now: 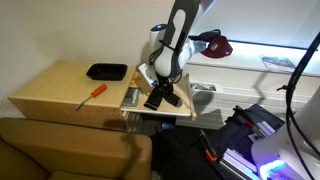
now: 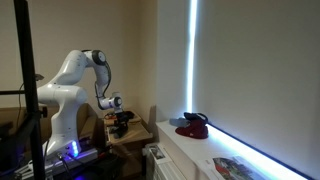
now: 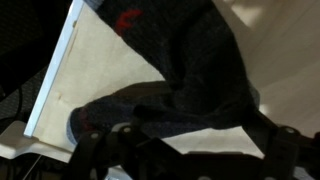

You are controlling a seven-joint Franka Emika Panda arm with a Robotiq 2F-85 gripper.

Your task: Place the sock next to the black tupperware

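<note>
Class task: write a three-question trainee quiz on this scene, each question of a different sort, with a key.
1. True or false: the sock touches the black tupperware.
2. Which tool lies near the black tupperware? A) screwdriver B) spoon C) scissors
3. Fill in: the gripper is right above the ____.
Key: 1 false, they lie apart; 2 A; 3 sock.
</note>
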